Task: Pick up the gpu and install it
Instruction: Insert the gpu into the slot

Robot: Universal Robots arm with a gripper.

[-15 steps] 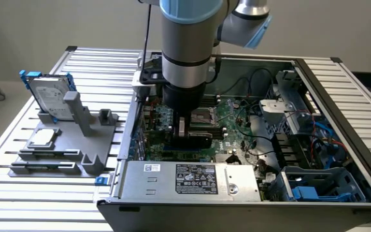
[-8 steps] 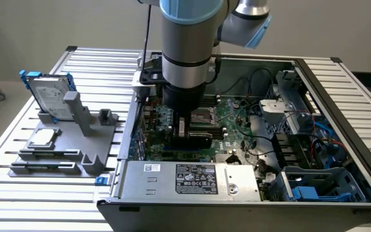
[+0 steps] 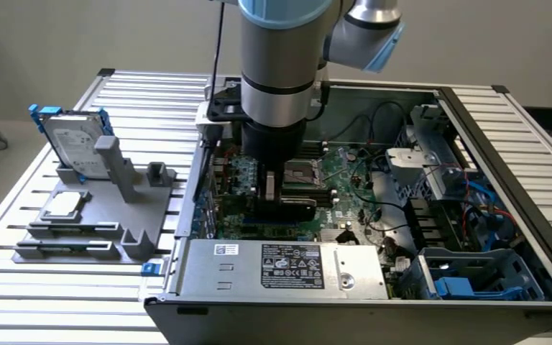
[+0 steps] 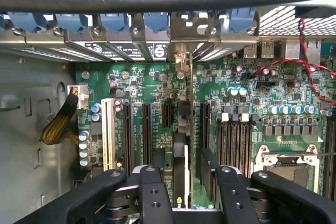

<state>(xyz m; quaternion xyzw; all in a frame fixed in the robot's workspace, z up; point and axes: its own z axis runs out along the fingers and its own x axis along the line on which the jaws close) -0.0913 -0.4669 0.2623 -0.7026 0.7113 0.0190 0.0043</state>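
Note:
The gpu (image 3: pixel 293 208) stands on edge on the motherboard (image 3: pixel 353 183) inside the open computer case, its black shroud facing the camera in the exterior view. In the wrist view the gpu (image 4: pixel 180 153) is seen edge-on in a slot, with its silver bracket (image 4: pixel 181 59) against the case's rear wall. My gripper (image 3: pixel 278 192) hangs straight down over the card. The gripper (image 4: pixel 191 195) is open: its black fingers (image 4: pixel 152 192) stand on either side of the card's top edge with gaps showing, and nothing is held.
On the exterior view's left, a grey fixture (image 3: pixel 94 230) carries a hard drive in a blue frame (image 3: pixel 70 140) and a small square chip (image 3: pixel 65 205). The case (image 3: pixel 506 144) also holds a power supply (image 3: pixel 276 266), cables, a blue drive cage (image 3: pixel 477 277) and a CPU socket (image 3: pixel 305 172).

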